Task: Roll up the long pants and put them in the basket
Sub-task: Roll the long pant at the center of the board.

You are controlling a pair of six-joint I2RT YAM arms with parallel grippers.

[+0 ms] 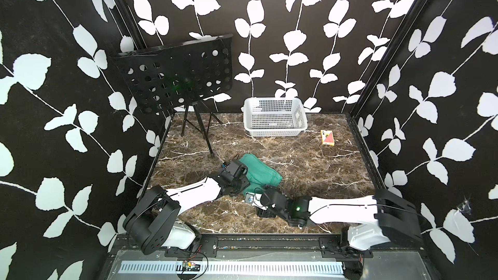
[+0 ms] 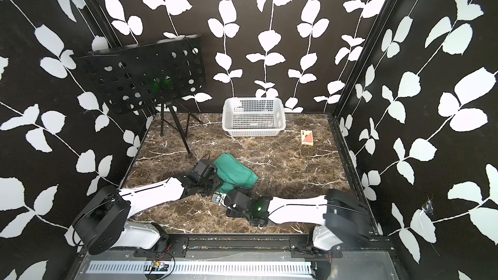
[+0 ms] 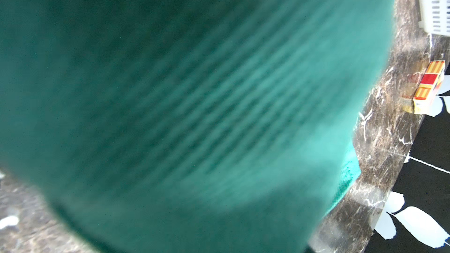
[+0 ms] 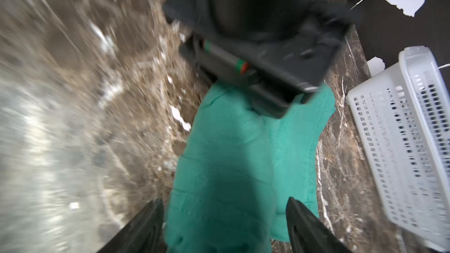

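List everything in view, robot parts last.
long pants: 1, teal-green, bundled on the table's front half
basket: 1, white, rear of table
card box: 1, orange-red, right of basket
music stand: 1, black, rear left, on tripod
table: 1, brown marble
left tool: 1, black, against the pants, jaws hidden
right tool: 1, black, jaws open astride the pants
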